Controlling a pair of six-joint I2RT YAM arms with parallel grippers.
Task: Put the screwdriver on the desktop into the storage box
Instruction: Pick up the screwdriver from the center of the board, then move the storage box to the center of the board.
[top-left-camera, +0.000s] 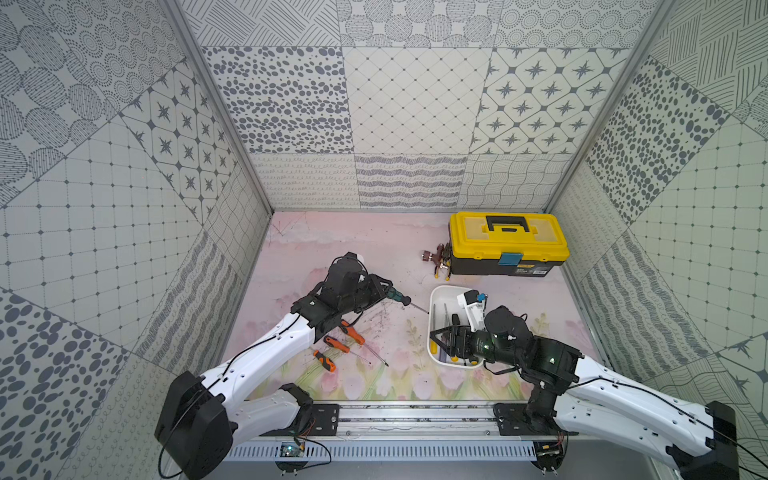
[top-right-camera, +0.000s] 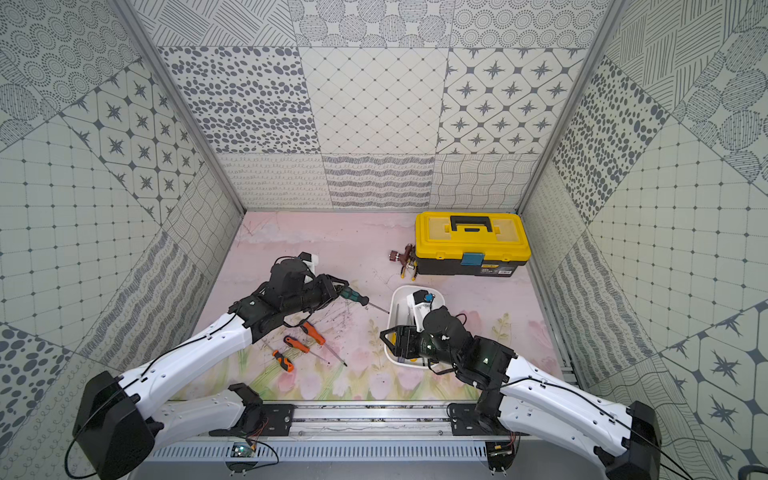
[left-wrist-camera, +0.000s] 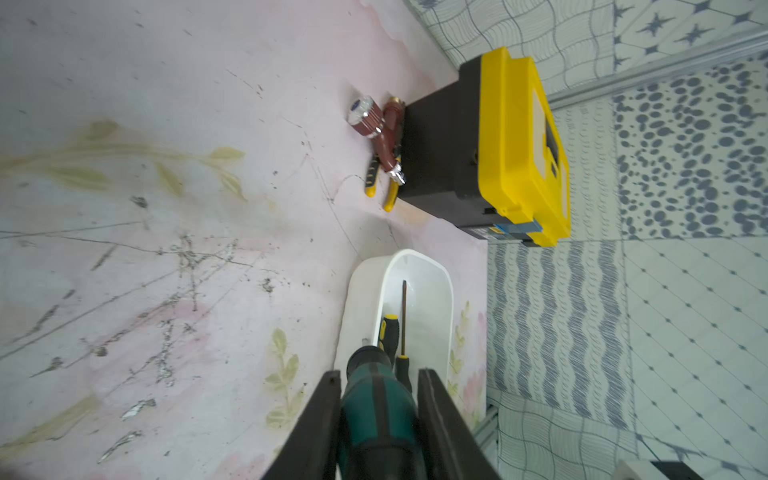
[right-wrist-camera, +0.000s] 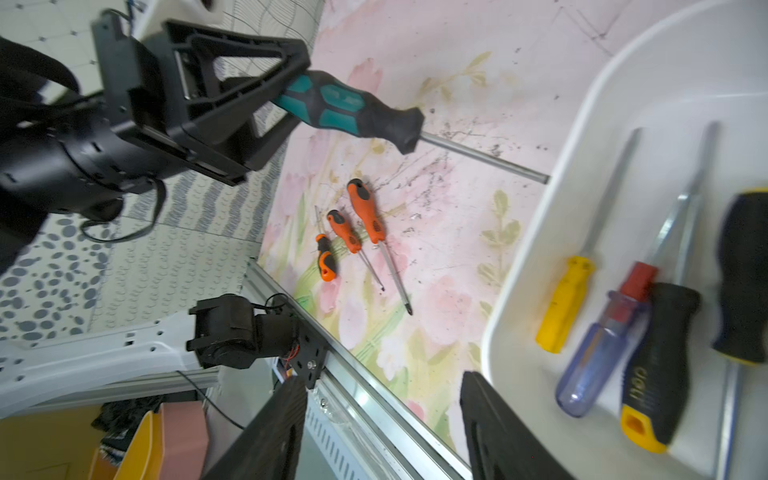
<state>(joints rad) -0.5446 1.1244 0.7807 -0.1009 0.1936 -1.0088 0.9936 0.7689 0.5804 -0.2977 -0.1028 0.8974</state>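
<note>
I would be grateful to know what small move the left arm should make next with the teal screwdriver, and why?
Probably ease the left gripper on toward the storage box until the teal screwdriver hangs over its floor. The jaws are shut on the handle, the shaft tip is just at the rim, and the right gripper, open and empty, hangs over the box's near end.

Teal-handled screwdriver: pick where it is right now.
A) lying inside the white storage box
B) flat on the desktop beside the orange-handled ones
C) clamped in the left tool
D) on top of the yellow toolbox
C: the left tool grips the teal-handled screwdriver by its handle, with the shaft pointing toward the storage box.
</note>
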